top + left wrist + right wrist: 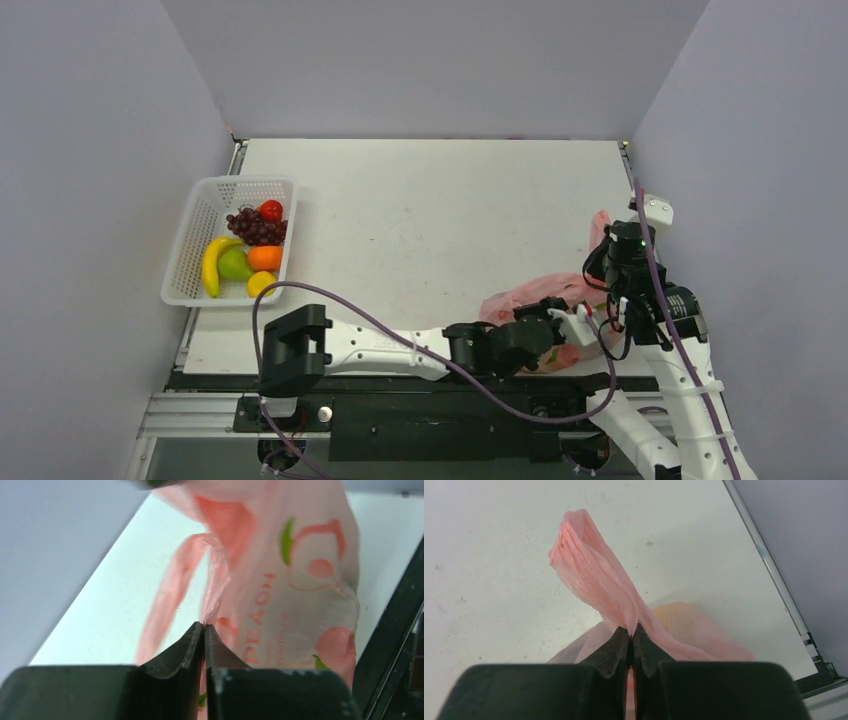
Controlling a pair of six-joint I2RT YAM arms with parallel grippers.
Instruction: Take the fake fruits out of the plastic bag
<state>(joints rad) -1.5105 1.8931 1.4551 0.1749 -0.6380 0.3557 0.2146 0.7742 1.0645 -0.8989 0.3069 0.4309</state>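
Both jaws closed, the left gripper [204, 628] and right gripper [631, 631] are pinching film of the plastic bag [525, 297], which is lying between them at the table's [430, 200] near right corner.

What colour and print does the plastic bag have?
Translucent pink plastic bag with red-and-green peach prints; clearest in the left wrist view.

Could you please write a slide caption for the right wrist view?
Right gripper shut on a twisted strip of the pink plastic bag over the white table.
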